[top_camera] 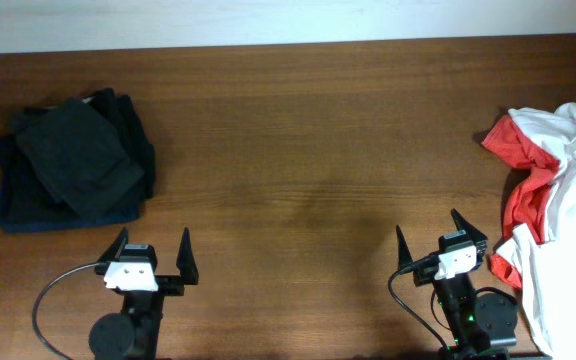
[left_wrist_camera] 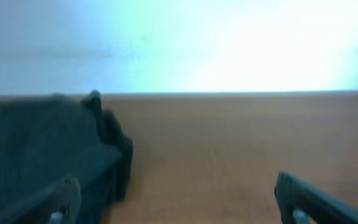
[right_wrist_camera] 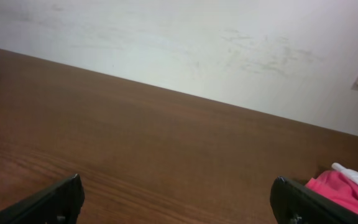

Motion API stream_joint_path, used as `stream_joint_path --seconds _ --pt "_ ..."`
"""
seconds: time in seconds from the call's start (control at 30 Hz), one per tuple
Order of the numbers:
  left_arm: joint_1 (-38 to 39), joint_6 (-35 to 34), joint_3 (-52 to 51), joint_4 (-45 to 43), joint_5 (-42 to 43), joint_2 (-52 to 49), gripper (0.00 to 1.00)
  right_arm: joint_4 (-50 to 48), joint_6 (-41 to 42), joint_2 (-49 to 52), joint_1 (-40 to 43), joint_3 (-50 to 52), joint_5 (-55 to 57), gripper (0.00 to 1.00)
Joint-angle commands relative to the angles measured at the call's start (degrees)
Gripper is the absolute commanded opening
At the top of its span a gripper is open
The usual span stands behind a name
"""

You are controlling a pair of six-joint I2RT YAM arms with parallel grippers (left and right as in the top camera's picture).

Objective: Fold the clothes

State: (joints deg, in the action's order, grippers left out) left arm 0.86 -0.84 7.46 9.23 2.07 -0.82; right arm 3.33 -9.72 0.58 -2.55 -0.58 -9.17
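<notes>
A stack of folded dark clothes [top_camera: 73, 160] lies at the far left of the wooden table [top_camera: 308, 140]; it also shows in the left wrist view [left_wrist_camera: 42, 149]. A crumpled white and red garment [top_camera: 558, 220] lies at the right edge, and its red part shows in the right wrist view [right_wrist_camera: 347, 190]. My left gripper [top_camera: 153, 258] is open and empty near the front edge, just in front of the dark stack. My right gripper [top_camera: 440, 240] is open and empty at the front right, just left of the white and red garment.
A pale wall [right_wrist_camera: 185, 43] runs behind the table's far edge. Bare wood lies between the two piles. Both arm bases stand at the front edge, with cables [top_camera: 58, 290] beside them.
</notes>
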Motion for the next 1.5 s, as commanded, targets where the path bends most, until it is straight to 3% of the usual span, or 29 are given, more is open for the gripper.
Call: stream_joint_path --seconds 0.0,0.1,0.83,1.1,1.17,1.47 --pt "0.3 4.2 -5.4 -7.8 0.1 0.5 0.99 0.3 -0.4 -0.4 0.4 0.3 -0.9 0.99" --pt "0.3 5.6 -7.0 -4.4 0.8 0.5 0.99 0.3 -0.4 -0.4 0.4 0.3 -0.9 0.99" --pt "0.6 5.7 -7.0 -4.7 0.6 0.5 0.99 0.3 -0.4 -0.4 0.4 0.3 -0.5 0.99" --pt "0.6 5.7 -7.0 -4.7 0.6 0.5 0.99 0.3 0.0 -0.4 0.4 0.3 11.5 0.99" --pt "0.6 5.7 -7.0 -4.7 0.6 0.5 0.99 0.4 5.8 -0.4 0.4 0.3 16.4 0.99" --pt "0.6 5.7 -7.0 -4.7 0.6 0.5 0.99 0.4 7.0 -0.4 0.4 0.3 19.3 0.99"
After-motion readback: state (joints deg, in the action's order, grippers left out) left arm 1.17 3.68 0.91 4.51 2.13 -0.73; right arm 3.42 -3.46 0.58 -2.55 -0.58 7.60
